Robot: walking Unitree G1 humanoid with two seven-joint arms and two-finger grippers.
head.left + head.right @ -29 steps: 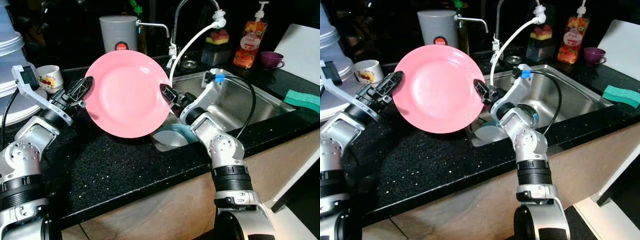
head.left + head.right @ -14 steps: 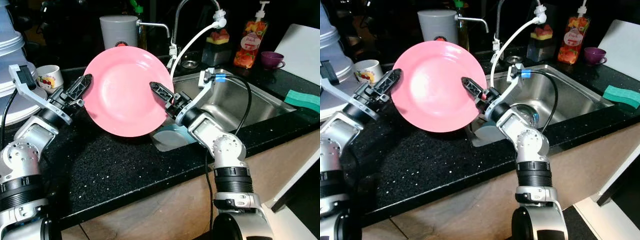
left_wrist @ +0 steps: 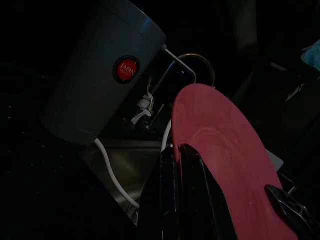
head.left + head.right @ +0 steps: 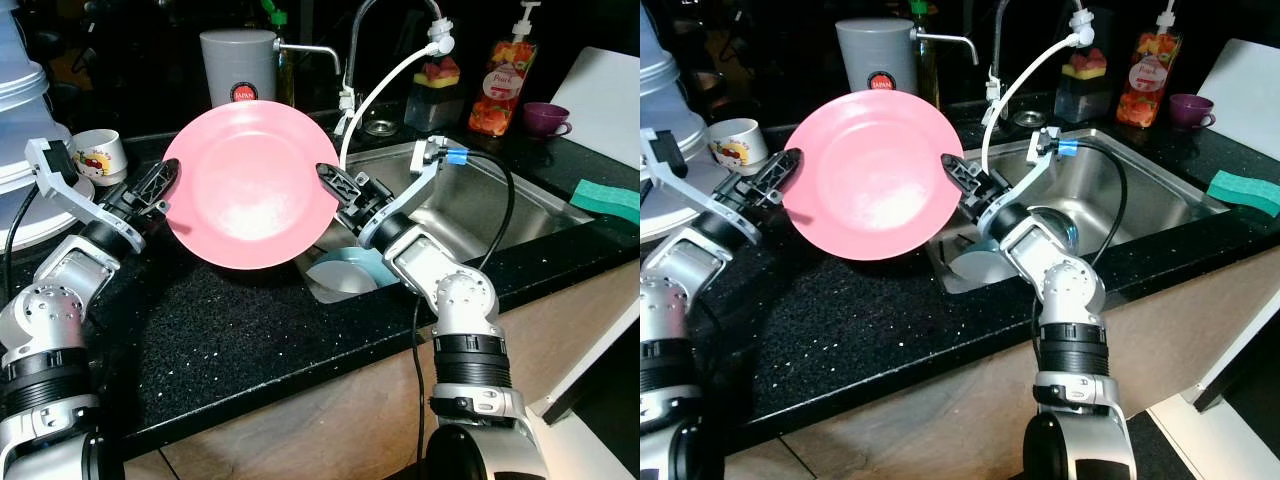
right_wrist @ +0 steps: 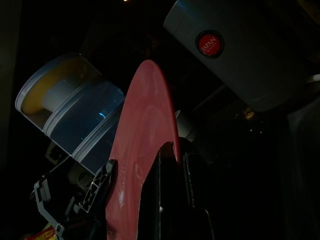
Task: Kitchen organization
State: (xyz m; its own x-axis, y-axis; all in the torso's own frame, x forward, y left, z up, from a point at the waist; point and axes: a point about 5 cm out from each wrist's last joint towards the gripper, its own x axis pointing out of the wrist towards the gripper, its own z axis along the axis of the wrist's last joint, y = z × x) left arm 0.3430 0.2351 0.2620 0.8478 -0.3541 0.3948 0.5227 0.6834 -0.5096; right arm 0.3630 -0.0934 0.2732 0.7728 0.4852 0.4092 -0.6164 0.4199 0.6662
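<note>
Pink plate held up on edge over the black counter, tilted, face toward the camera, just left of the sink. At far left, stacked white containers and a small printed cup on the counter. Left gripper at the plate's left rim, fingers narrow and closed on that rim: one black finger in front of the face, the rim slotted between the two in the left wrist view. Behind the plate, a grey canister with a red round label, standing upright. Right gripper at the plate's right rim, likewise pinched shut on it, the rim wedged between its two black fingers in the right wrist view. Plate thus gripped on both sides, clear of the counter. Below the plate's lower right edge, a pale blue dish lying in the near left corner of the sink. Above the sink, a curved tap with a white hose hanging down. Further right along the back edge, a dark sponge holder, then a soap bottle with a pump and fruit print, then a purple cup. At far right, a white board leaning, and a green sponge on the counter beside the sink's right rim.
</note>
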